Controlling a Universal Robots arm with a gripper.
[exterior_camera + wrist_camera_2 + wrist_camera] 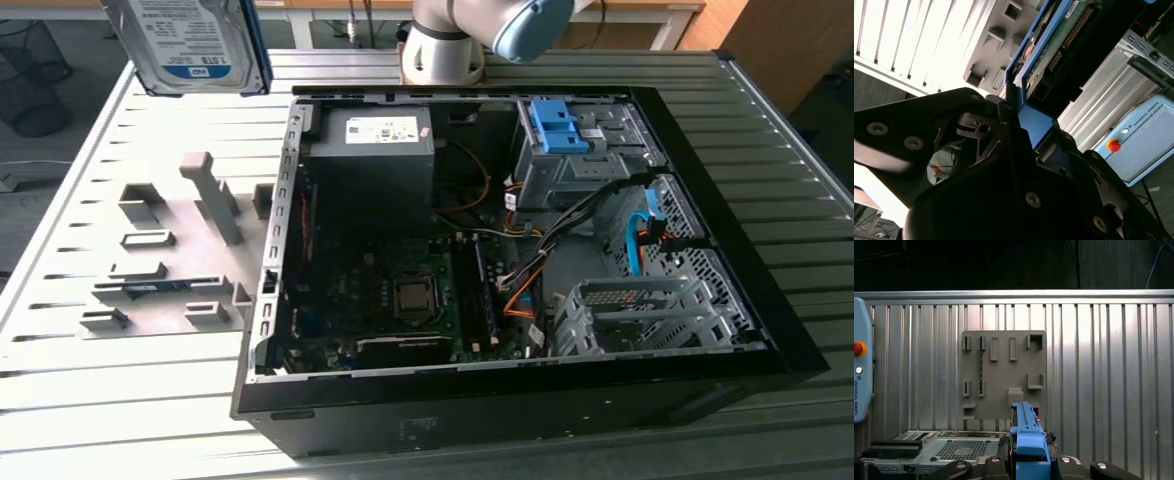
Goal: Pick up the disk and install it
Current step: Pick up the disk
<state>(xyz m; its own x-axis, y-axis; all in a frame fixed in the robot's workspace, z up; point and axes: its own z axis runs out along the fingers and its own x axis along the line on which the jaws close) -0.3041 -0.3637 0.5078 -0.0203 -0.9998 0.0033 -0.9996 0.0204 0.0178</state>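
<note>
Nearest the lens in the second wrist view is the end effector. Its black jaws are closed narrowly on the blue plastic frame of the disk. The drive's green circuit board runs on away from the jaws, so you are holding one end and most of the body overhangs.

I'd judge the disk stiff and dense for its size. Its smooth metal faces and exposed board would not forgive a knock or a drop. The frame's edges are the sensible place to hold, and that is where you have it. Plastic can flex, though, so expect a little play at the overhanging end.

Reading the exterior view from its left, the disk hangs high with its label toward the camera. It is above the far corner of the counter on that side, well clear of the surface. Below it, near the counter's edge, lies the grey fixture plate with its upright holders. Next comes the open computer case, covering the counter's middle and the exterior view's right. The base of the arm stands behind the case's far wall. Inside the case, toward its far corner on the exterior view's right, a blue clip sits in the drive cage, well apart from the disk.
</note>
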